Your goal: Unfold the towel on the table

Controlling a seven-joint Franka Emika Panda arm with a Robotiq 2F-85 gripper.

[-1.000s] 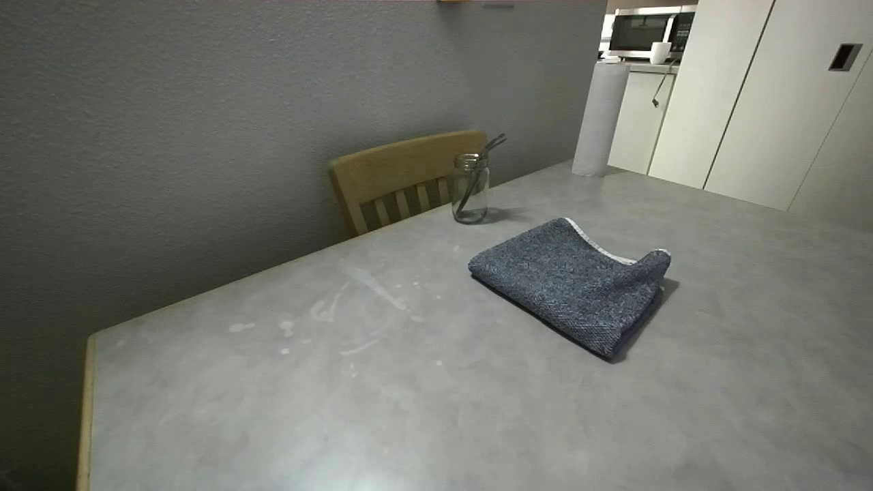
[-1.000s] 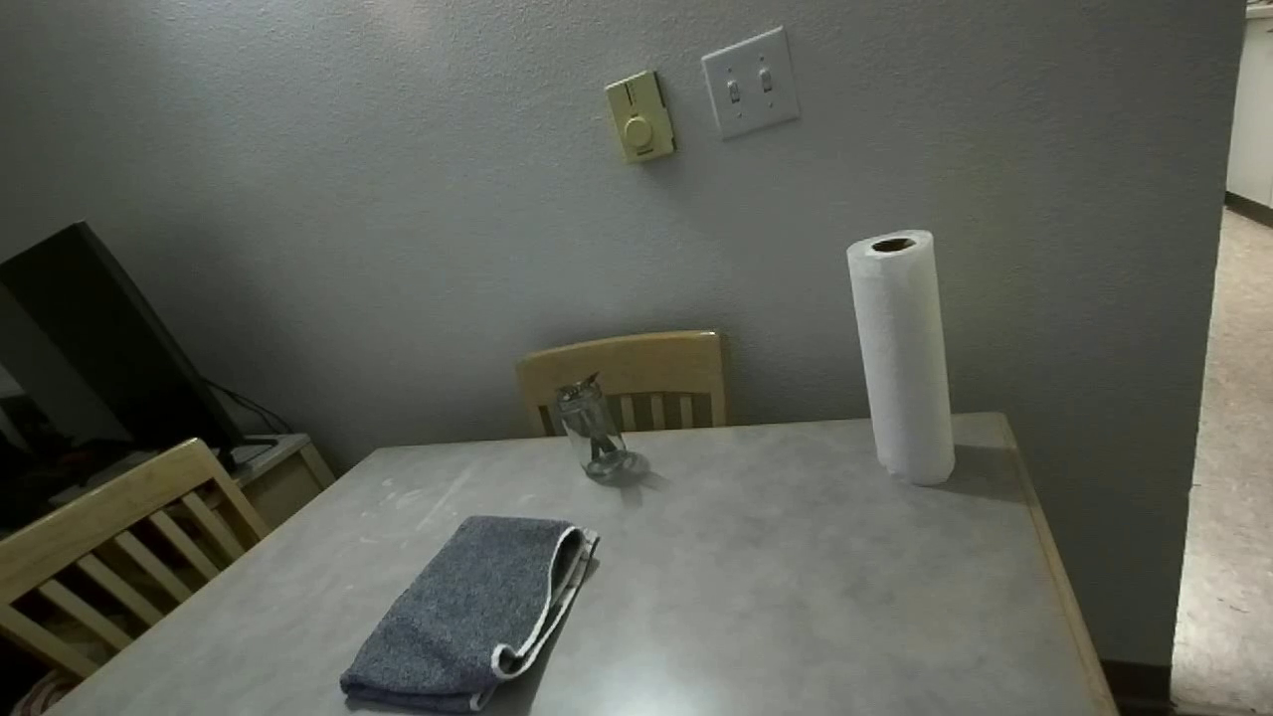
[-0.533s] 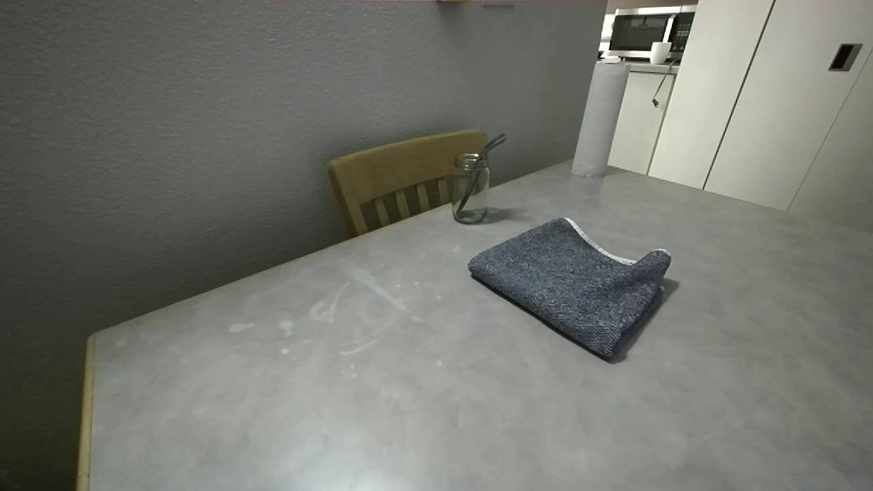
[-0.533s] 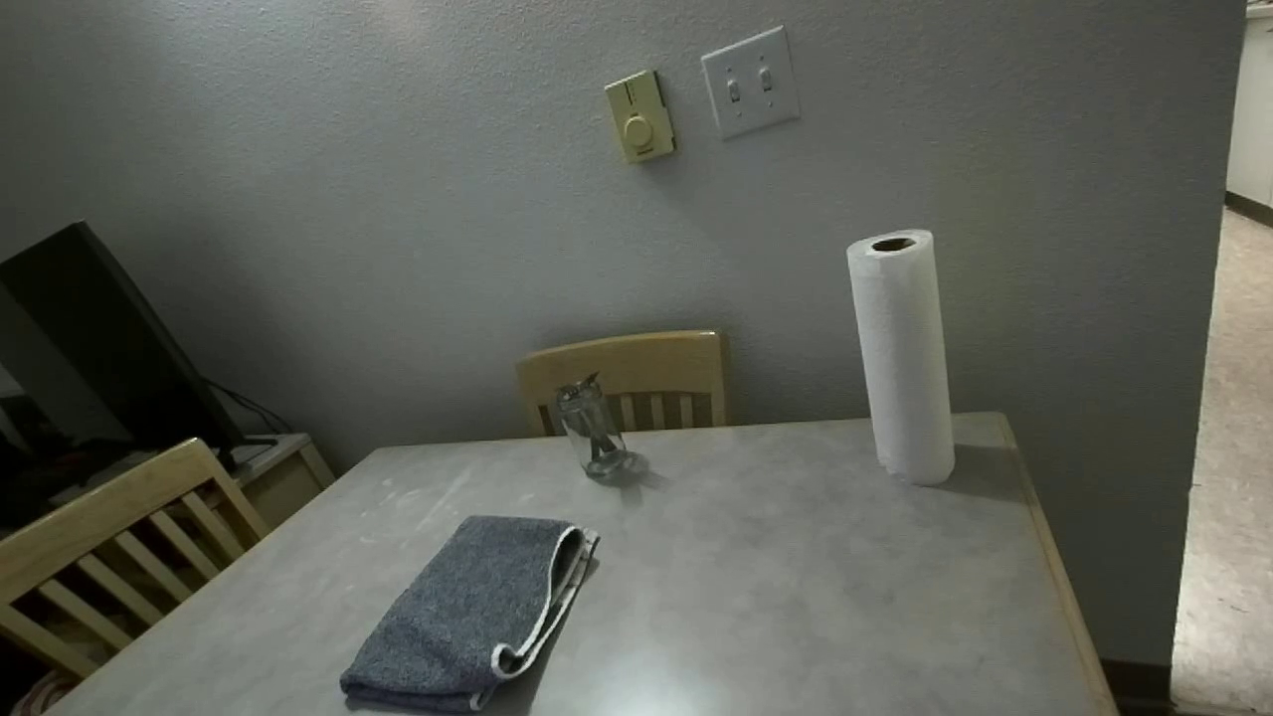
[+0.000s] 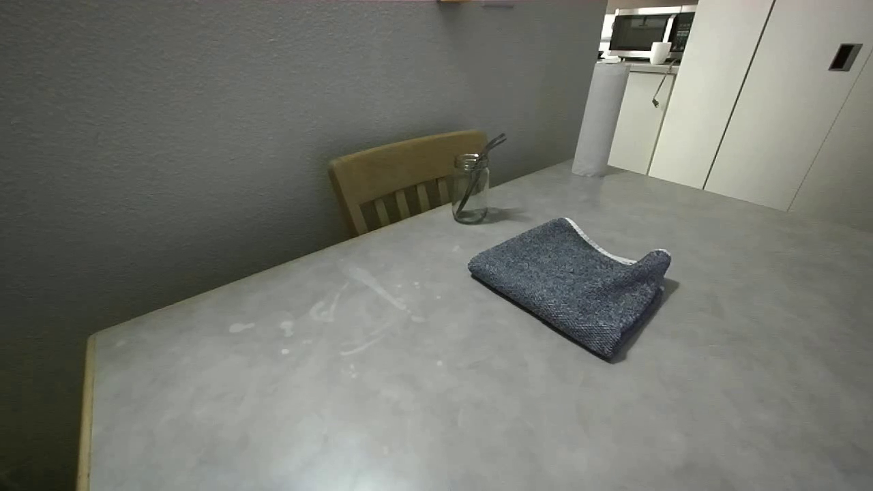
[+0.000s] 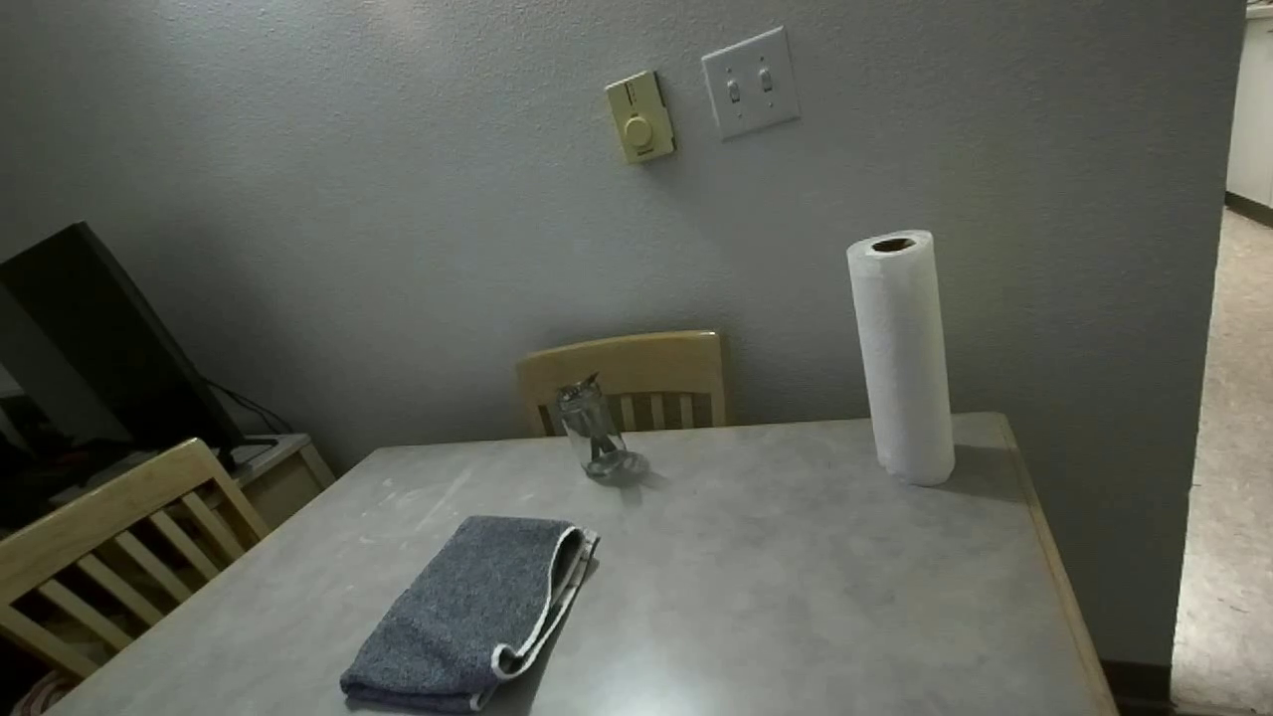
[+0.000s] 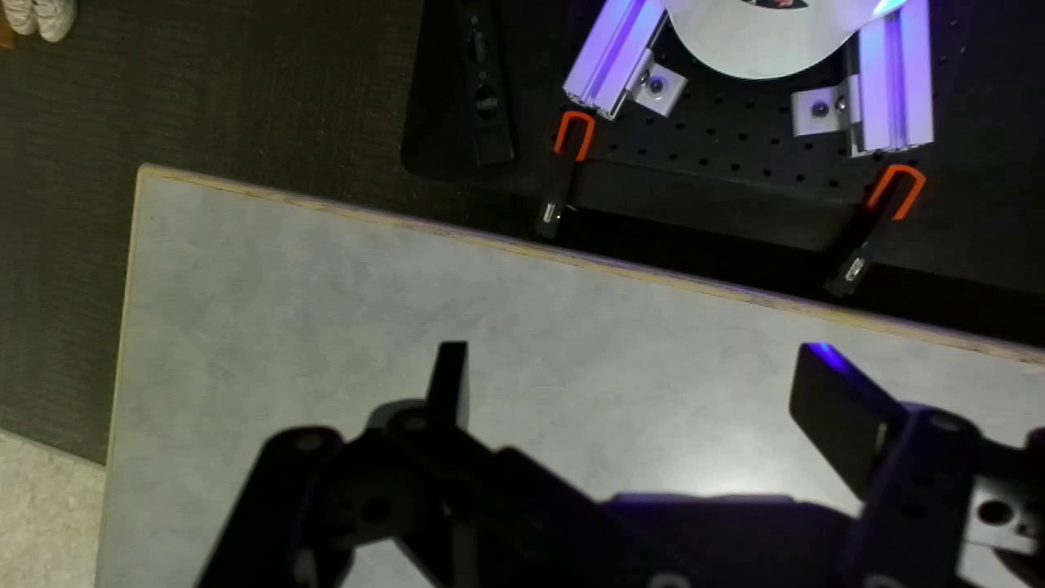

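Observation:
The towel is a dark blue-grey fuzzy cloth with a light edge trim, and it shows in both exterior views [image 5: 563, 283] [image 6: 472, 607]. It lies folded on the light grey table [image 5: 273, 402], with one trimmed end curled up a little. The table also shows in an exterior view [image 6: 796, 557] and in the wrist view [image 7: 286, 310]. My gripper [image 7: 635, 359] is open in the wrist view, its fingers wide apart with nothing between them, over bare tabletop. The towel is out of the wrist view. The gripper is out of both exterior views.
A glass jar [image 5: 470, 189] with utensils and a paper towel roll [image 6: 903, 358] stand on the table. Wooden chairs [image 6: 622, 368] [image 6: 119, 537] stand at its sides. In the wrist view, the table edge [image 7: 571, 257] runs beside the black robot base plate [image 7: 735, 163].

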